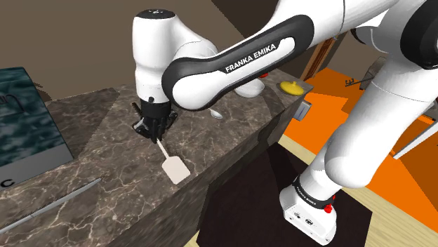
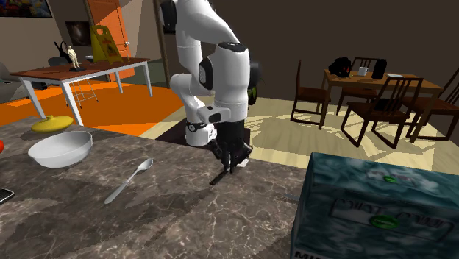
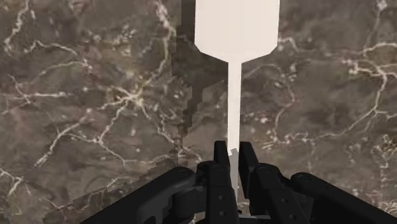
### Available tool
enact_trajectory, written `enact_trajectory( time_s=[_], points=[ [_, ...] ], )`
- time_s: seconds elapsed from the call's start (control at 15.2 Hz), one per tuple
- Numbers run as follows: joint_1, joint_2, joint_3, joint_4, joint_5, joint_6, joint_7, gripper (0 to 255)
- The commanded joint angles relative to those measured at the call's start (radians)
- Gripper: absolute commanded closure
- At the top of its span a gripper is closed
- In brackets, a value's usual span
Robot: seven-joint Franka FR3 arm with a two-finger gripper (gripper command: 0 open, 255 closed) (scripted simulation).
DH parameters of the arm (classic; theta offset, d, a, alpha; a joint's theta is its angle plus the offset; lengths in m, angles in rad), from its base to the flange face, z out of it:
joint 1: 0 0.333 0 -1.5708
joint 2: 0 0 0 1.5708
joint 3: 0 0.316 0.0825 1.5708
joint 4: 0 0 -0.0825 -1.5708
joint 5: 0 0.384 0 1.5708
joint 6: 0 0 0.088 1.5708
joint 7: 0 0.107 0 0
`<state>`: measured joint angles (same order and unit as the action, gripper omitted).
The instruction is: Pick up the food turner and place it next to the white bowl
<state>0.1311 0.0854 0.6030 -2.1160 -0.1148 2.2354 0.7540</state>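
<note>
The gripper (image 3: 233,150) is clamped narrowly on the thin handle of the white food turner (image 1: 173,168), whose blade is low by the marble counter's (image 1: 105,140) edge. Held near the handle's middle, the blade may swing. Best to carry it slowly over the spoon (image 2: 129,181) towards the white bowl (image 2: 60,149), at the second exterior view's left.

At frame centre, black gripper (image 2: 232,167) pinching the dark-looking food turner (image 2: 219,179), slanted down toward the marble counter (image 2: 191,221). Far left, white bowl (image 2: 60,147); spoon (image 2: 131,179) lying between. Lower right, teal box (image 2: 375,210).
</note>
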Motion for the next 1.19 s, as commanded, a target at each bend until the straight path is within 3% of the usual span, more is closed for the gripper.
enact_trajectory(
  time_s=[0.0, 1.12],
  points=[
    [-0.003, -0.016, 0.001, 0.013, 0.014, -0.026, -0.012, 255],
    [-0.011, -0.102, -0.001, 0.150, 0.080, -0.231, -0.064, 255]
  ],
)
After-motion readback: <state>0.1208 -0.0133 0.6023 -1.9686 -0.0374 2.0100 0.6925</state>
